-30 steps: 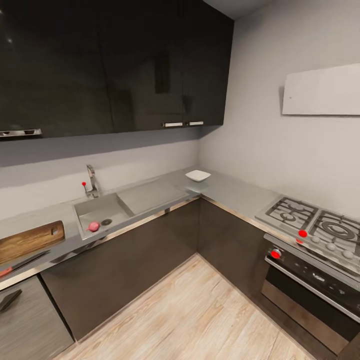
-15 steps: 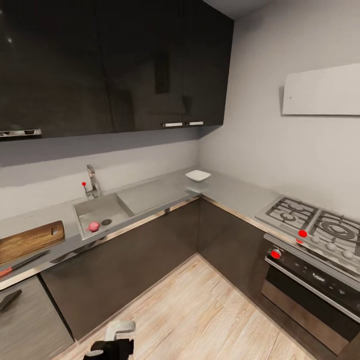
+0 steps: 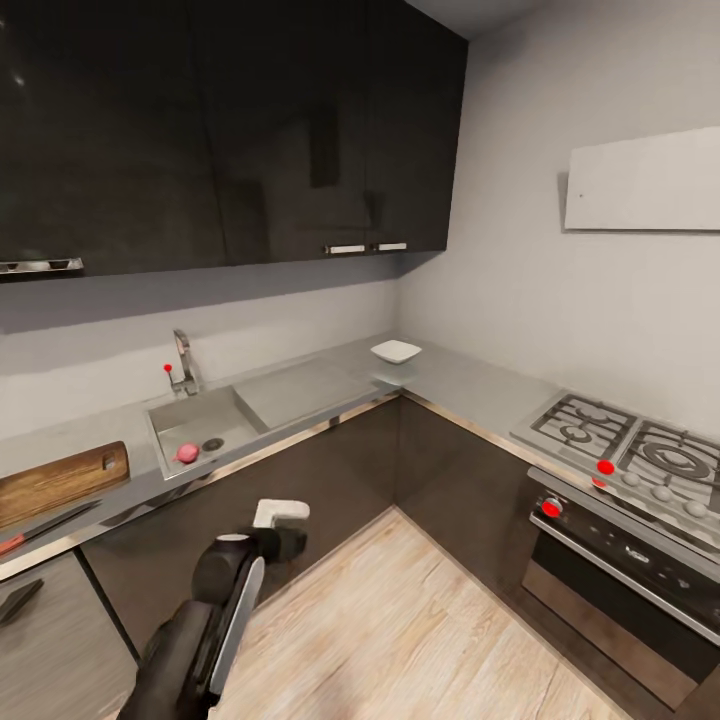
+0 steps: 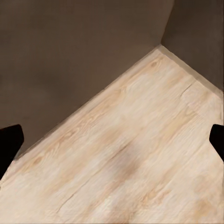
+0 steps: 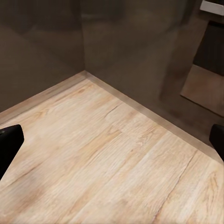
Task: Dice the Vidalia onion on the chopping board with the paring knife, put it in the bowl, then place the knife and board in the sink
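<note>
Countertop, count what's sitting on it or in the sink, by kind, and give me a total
Chopping board: 1
Knife: 1
Bowl: 1
Onion, in the sink: 1
Total: 4

The chopping board (image 3: pixel 60 480) and paring knife (image 3: pixel 45 527) are cut off at the head view's left edge.

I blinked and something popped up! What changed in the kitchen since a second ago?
The left arm rose into the head view from the bottom edge, reaching up toward the countertop. It holds nothing. The onion, sink, chopping board, paring knife and bowl stayed put.
</note>
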Controlling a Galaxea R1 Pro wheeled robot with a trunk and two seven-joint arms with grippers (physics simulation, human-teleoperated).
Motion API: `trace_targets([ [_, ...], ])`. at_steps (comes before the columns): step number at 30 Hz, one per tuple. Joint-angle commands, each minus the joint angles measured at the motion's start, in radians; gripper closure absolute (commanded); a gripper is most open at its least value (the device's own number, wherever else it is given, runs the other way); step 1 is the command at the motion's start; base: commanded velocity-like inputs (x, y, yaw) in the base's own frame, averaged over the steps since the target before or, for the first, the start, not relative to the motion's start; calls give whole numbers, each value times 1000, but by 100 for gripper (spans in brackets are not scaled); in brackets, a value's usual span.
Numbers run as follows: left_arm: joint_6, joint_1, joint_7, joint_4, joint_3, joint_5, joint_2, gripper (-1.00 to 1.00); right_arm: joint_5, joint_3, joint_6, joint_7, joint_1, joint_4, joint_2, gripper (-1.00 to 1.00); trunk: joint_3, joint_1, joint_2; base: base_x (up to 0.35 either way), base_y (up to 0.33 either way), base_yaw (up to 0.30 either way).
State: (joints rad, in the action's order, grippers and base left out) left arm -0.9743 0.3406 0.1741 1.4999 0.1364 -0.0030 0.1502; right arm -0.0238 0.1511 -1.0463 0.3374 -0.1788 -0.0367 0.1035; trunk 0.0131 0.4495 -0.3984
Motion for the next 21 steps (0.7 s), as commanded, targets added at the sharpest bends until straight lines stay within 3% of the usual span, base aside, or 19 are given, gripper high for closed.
trace_targets([
  [1, -16, 55, 4, -1, 9, 4, 1, -100, -3, 7, -1, 11, -1, 1, -1, -100, 2, 0, -2, 0, 0, 0],
  [2, -20, 84, 5, -4, 12, 6, 2, -100, -3, 7, -1, 11, -1, 1, -1, -100, 2, 0, -2, 0, 0, 0],
  [4, -30, 208, 6, -38, 19, 17, 3, -100, -2, 7, -1, 11, -1, 0, -2, -100, 2, 0, -2, 0, 0, 0],
  [6, -34, 297, 6, -77, 21, 31, 3, -100, -2, 7, -1, 11, -1, 0, -3, -100, 2, 0, -2, 0, 0, 0],
  [9, -37, 441, 7, -145, 23, 76, 4, -100, -2, 7, -1, 11, -1, 0, -4, -100, 2, 0, -2, 0, 0, 0],
  [10, -38, 512, 7, -170, 23, 110, 4, -100, -2, 7, -1, 11, -1, 1, -4, -100, 2, 0, -2, 0, 0, 0],
  [14, -39, 562, 7, -196, 25, 151, 1, -100, -2, 8, -1, 11, -1, 1, -4, -100, 2, 0, -2, 0, 0, 0],
  [21, -39, 572, 5, -198, 68, 159, -17, -100, -2, 10, -1, 11, -1, 1, 0, -100, 2, 0, -2, 0, 0, 0],
])
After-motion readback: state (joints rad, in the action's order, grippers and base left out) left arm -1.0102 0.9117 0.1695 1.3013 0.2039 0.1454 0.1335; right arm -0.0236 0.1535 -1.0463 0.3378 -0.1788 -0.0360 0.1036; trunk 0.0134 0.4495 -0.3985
